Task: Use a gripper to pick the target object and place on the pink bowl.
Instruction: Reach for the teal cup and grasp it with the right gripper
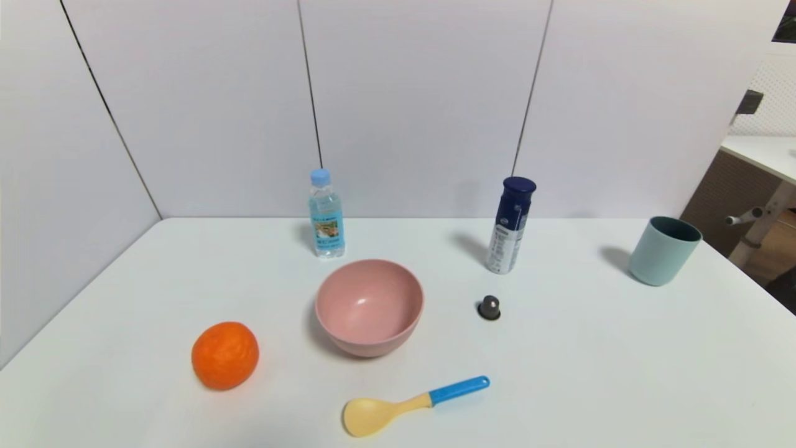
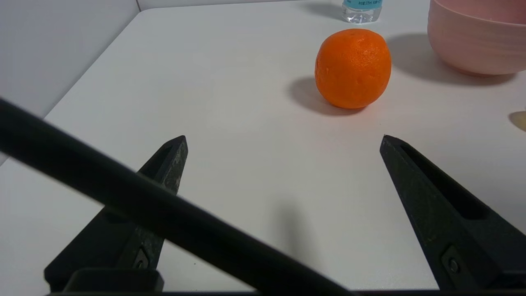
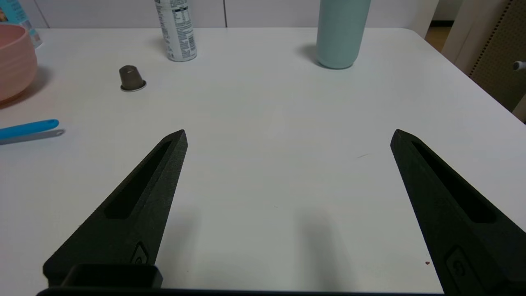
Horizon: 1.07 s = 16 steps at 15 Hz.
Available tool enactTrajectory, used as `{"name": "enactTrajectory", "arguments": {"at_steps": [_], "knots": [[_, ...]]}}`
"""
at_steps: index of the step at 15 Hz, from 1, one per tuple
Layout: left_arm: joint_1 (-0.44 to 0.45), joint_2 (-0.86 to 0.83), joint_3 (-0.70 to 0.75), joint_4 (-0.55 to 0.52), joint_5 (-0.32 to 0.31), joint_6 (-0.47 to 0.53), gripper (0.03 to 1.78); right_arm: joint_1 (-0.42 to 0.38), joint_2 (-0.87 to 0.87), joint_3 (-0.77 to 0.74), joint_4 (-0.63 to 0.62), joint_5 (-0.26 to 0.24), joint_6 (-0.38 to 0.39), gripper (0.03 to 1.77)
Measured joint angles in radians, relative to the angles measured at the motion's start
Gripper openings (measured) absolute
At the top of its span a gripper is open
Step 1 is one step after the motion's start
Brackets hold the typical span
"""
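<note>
Pincers, left pincer (image 2: 283, 137) and right pincer (image 3: 287, 133), hover spread apart over the near tabletop (image 1: 591, 373), gripping nothing. Farther in, the pink bowl (image 1: 369, 307) sits empty. The teal cup (image 1: 663, 251) stands upright far right, apparently empty.

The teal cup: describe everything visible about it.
The teal cup is a pale teal-blue, handleless tumbler, slightly tapered, of matte plastic by its look, with a darker teal inside. It stands upright, mouth up, and nothing shows inside from the head view. It sits on the white table at the far right, near the edge, to the right of the spray can and far from the pink bowl. Nothing touches it but the table. The right gripper is open, short of it.
</note>
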Motion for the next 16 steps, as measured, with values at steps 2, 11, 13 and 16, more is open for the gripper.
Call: {"name": "enactTrajectory", "arguments": {"at_steps": [2,11,13,16], "knots": [[0.000,0.000,0.000,0.000,0.000,0.000,1.69,0.000,0.001,0.000,0.005,0.000,0.001,1.71],[0.000,0.000,0.000,0.000,0.000,0.000,1.69,0.013,0.361,-0.340,0.008,0.027,0.003,1.71],[0.000,0.000,0.000,0.000,0.000,0.000,1.69,0.013,0.527,-0.529,0.010,0.027,0.017,1.71],[0.000,0.000,0.000,0.000,0.000,0.000,1.69,0.002,0.797,-0.810,0.013,0.025,0.028,1.71]]}}
